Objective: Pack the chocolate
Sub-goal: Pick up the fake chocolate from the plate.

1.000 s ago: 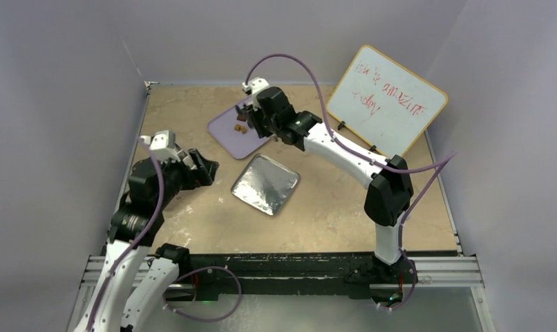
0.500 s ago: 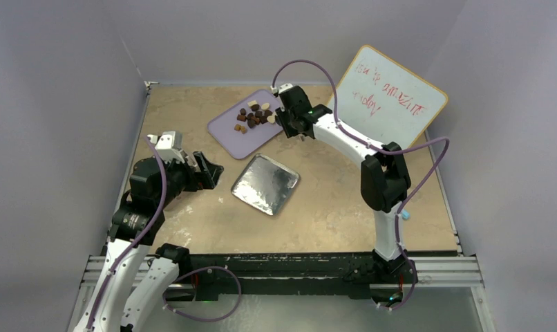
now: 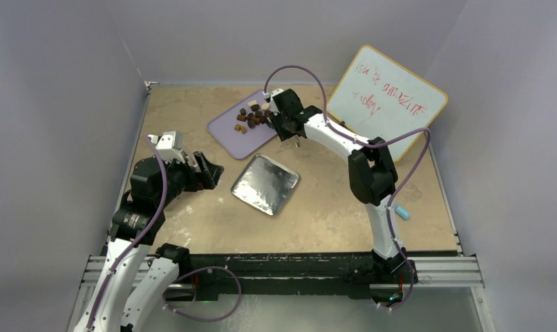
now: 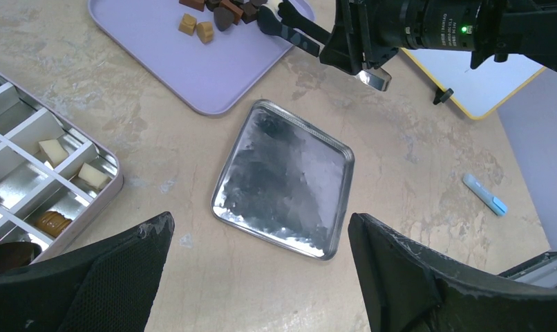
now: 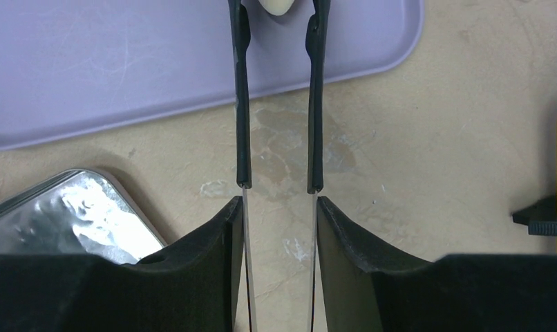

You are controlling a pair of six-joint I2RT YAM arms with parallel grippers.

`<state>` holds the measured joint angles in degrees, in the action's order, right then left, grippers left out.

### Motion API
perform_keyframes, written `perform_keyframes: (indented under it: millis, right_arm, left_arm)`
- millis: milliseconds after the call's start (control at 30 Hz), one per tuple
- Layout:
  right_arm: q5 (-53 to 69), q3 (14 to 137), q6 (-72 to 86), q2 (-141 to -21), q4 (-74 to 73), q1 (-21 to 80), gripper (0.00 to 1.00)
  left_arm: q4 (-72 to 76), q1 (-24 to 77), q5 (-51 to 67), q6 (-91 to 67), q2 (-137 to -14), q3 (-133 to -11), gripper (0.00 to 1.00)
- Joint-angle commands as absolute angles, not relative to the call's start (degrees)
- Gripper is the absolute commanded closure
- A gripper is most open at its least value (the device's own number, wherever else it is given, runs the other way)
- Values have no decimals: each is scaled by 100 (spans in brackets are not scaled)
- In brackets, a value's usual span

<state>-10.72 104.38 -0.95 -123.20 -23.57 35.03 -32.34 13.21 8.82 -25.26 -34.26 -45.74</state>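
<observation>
1. The chocolate lies in a loose cluster of dark, caramel and cream pieces on the lilac tray, near the far edge of the counter, left of its middle.
2. The right gripper is over the tray's right end. Its thin fingers stand a narrow gap apart around a cream-white lump, and I cannot tell whether they press it.
3. The left gripper hangs over the near-left part of the counter, spread wide and holding nothing.
4. A divided box sits by the left edge, with a few pieces already in its cells: two cream, one caramel, one dark.
5. The foil square lies mid-counter, and the whiteboard stands at the far right corner.
</observation>
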Motion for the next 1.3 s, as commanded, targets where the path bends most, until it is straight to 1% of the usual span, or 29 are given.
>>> perform_keyframes:
  millis: [0, 167, 267, 400, 467, 600, 767, 967, 1033, 1267]
  right_arm:
    - [-1143, 10861, -310, -12409, -2295, 3529, 58]
    - [-1142, 11041, -404, -12588, -2297, 3525, 61]
    - [-1144, 11063, -398, -12608, -2291, 3524, 65]
    - [-1100, 10977, -382, -12479, -2267, 3524, 77]
    - [-1094, 10889, -365, -12349, -2234, 3528, 80]
    - [-1199, 10645, -343, -12031, -2096, 3525, 81]
    - [-921, 10303, -55, -11622, -2048, 3533, 83]
    - [-40, 9795, 549, -11169, -1681, 3586, 85]
    - [257, 9628, 694, -11058, -1462, 3699, 85]
    - [448, 9601, 934, -10996, -1100, 4425, 84]
  left_arm:
    - [-3086, 1345, 960, -2408, -3392, -4551, 4]
    - [-3100, 1345, 949, -2408, -3360, -4545, 4]
    - [-3102, 1345, 917, -2417, -3347, -4548, 4]
    - [-3124, 1344, 845, -2426, -3312, -4551, 4]
    - [-3129, 1344, 793, -2433, -3285, -4552, 4]
    - [-3164, 1344, 734, -2439, -3234, -4581, 4]
    - [-3095, 1345, 658, -2468, -2973, -4544, 4]
    - [-3022, 1339, 737, -2426, -2707, -4589, 4]
    - [-2982, 1336, 667, -2434, -2556, -4567, 4]
    - [-2967, 1336, 216, -2468, -2150, -4557, 4]
